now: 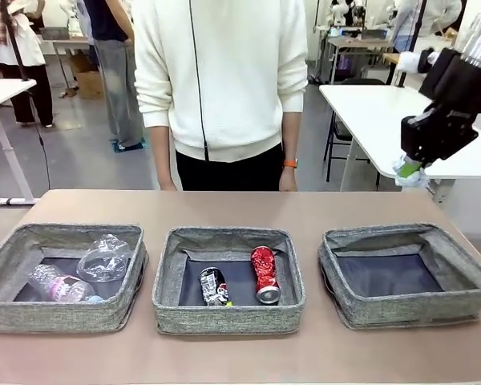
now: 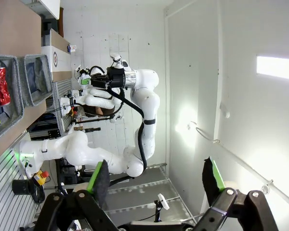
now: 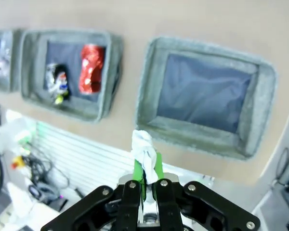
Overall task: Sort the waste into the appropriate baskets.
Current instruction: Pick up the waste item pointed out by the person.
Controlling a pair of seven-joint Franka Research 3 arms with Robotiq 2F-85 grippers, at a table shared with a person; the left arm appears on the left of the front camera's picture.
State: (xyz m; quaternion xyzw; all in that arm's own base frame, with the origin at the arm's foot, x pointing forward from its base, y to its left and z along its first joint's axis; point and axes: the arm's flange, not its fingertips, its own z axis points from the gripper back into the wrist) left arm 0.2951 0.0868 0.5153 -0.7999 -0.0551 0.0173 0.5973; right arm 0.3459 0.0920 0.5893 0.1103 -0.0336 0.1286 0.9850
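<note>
From the front we see a brown table bearing three grey baskets, a person standing behind the middle one, white tables beyond. The right gripper hangs above the rightmost basket, jaws clamped on a crumpled white paper ball. Our left wrist camera shows the left gripper, jaws wide apart, facing a white wall. Our right wrist camera shows the paper ball above that basket's near wall.

text: none legible | bottle label: print too blurred | cans: unreadable

crumpled white paper ball partly hidden between the right gripper fingers.
</note>
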